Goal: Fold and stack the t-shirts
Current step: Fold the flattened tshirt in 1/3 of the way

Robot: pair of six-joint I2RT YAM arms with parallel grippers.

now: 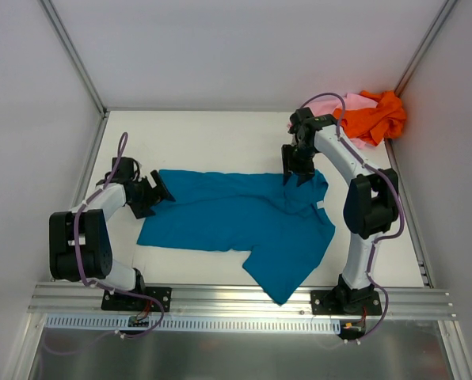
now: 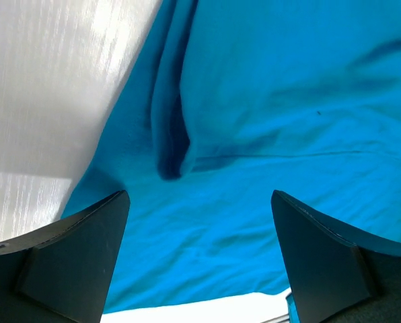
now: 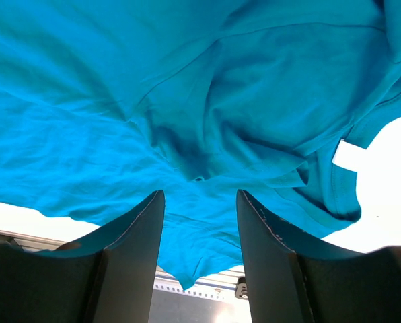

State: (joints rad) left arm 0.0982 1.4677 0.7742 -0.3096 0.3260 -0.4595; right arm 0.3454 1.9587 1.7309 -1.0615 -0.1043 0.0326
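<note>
A teal-blue t-shirt [image 1: 236, 218] lies spread across the middle of the table, rumpled, with one part reaching toward the front rail. Its small white neck tag [image 3: 348, 155] shows at the right. My left gripper [image 1: 158, 190] sits at the shirt's left edge; in the left wrist view its jaws [image 2: 200, 195] stand wide apart over the teal cloth [image 2: 254, 134] and hold nothing. My right gripper [image 1: 298, 172] hovers over the shirt's far right part; its fingers [image 3: 200, 192] are partly apart above wrinkled cloth, not pinching it. An orange t-shirt [image 1: 376, 117] and a pale pink one [image 1: 348, 105] lie bunched in the back right corner.
White walls with metal posts close in the table [image 1: 212, 138] on three sides. A metal rail [image 1: 236, 299] carrying both arm bases runs along the near edge. The right arm's purple cable [image 1: 327, 99] loops close to the pile in the corner.
</note>
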